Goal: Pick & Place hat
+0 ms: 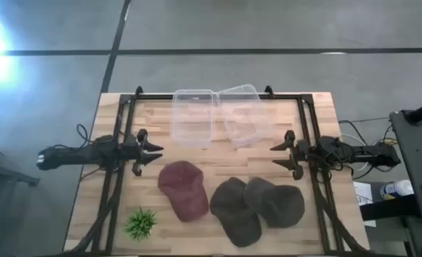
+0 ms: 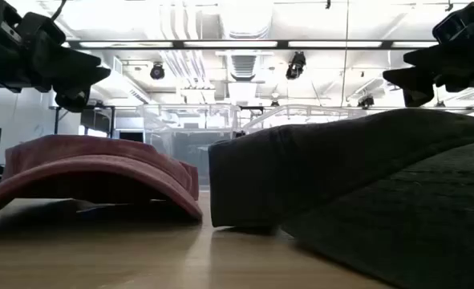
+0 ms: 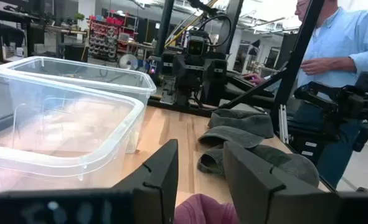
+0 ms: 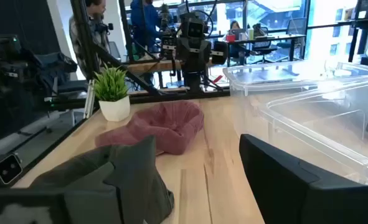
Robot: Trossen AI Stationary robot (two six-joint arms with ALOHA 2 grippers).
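Three caps lie brim-down on the wooden table: a dark red cap [image 1: 183, 189] at centre-left and two dark grey-green caps, one [image 1: 234, 210] near the front and one [image 1: 276, 201] to its right. My left gripper [image 1: 153, 153] is open, above the table to the left of the red cap [image 3: 202, 210]. My right gripper [image 1: 276, 155] is open, above the table beyond the grey caps [image 4: 103, 177]. Both are empty.
Two clear plastic bins [image 1: 193, 116] [image 1: 243, 113] stand side by side at the table's far middle. A small green plant in a white pot [image 1: 141, 223] stands at the near left corner. A person [image 3: 339, 43] stands beyond the table's right side.
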